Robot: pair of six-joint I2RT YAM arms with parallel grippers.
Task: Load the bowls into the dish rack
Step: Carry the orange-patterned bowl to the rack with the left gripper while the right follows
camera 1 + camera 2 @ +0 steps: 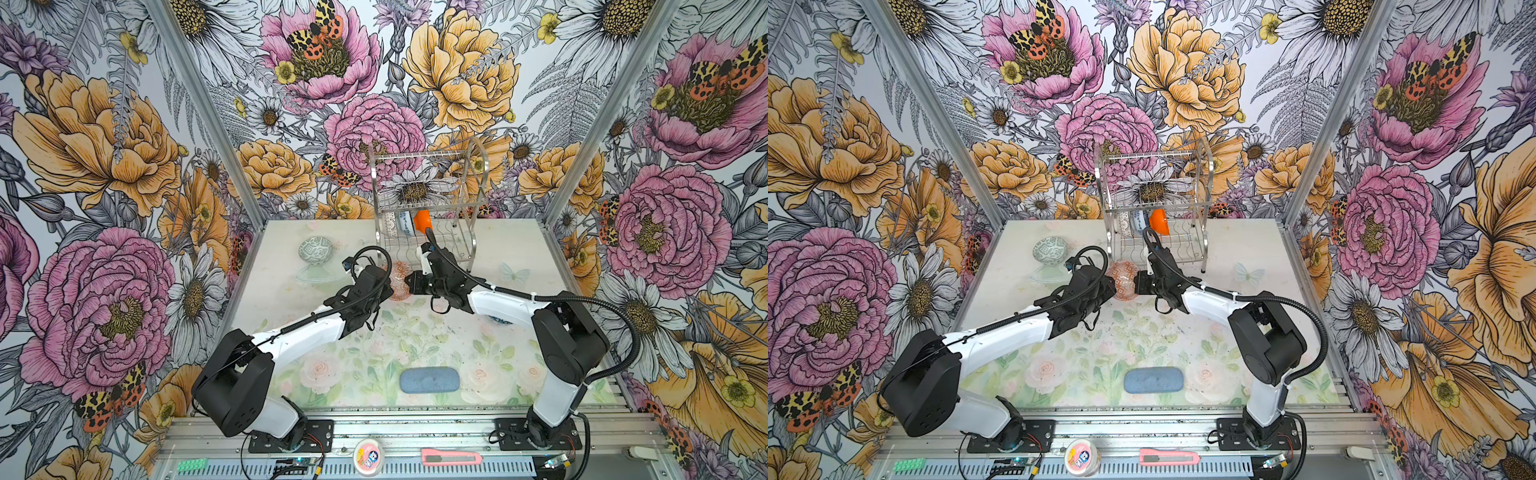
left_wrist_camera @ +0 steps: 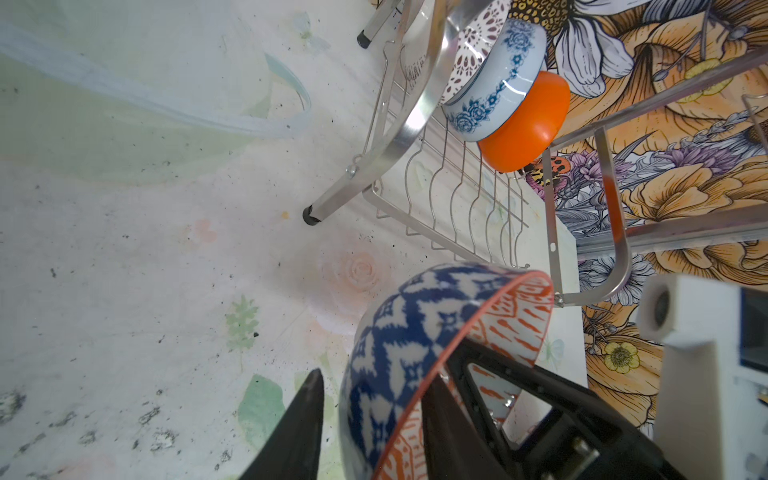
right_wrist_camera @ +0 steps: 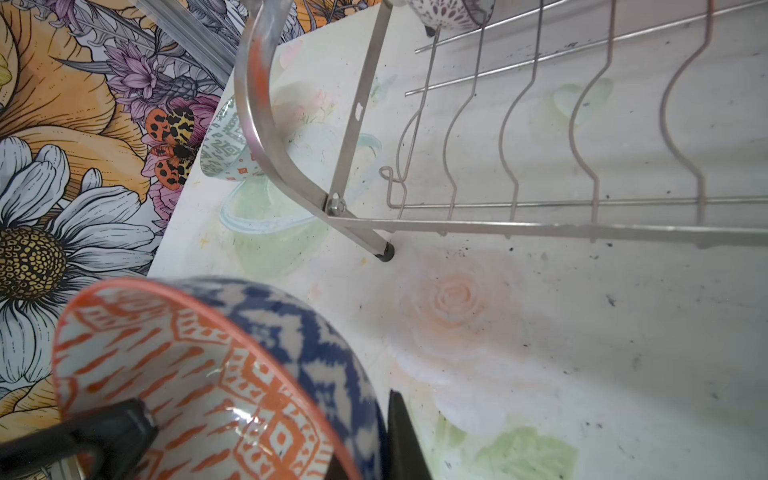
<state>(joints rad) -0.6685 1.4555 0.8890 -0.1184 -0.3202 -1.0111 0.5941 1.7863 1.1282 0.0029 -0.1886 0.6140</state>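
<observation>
Orange-and-white inside and blue-and-white outside, the patterned bowl (image 1: 1121, 279) hangs on edge above the counter (image 1: 1233, 245). It is just in front of the dish rack (image 1: 1142, 157) and between the two arms. The right end effector (image 1: 1140, 284) is clamped on its rim, one finger inside and one against the outer wall, as the right wrist view shows. The left end effector (image 1: 1111, 286) straddles the opposite rim. In the left wrist view its outer finger (image 2: 299, 415) stands clear of the wall, so its jaws are apart and it grips nothing. This reads as a handover from right to left, with the right arm bearing the bowl.

Three bowls stand on edge in a row at the left end of the rack's lower tier: a lattice bowl (image 1: 1123, 222), a blue floral bowl (image 1: 1139, 224) and a plain orange bowl (image 1: 1159, 221). A grey-green bowl (image 1: 1050, 249) sits on the counter well left of the rack. A sliver of a blue-and-white bowl (image 1: 498, 320) shows under the right arm in a top view.

The next move likely calls for the left arm to move further in on the rim and take the bowl. The right arm would then let go, and the left arm would lift the bowl over the front rail and seat it in a free slot beside the orange one.
</observation>
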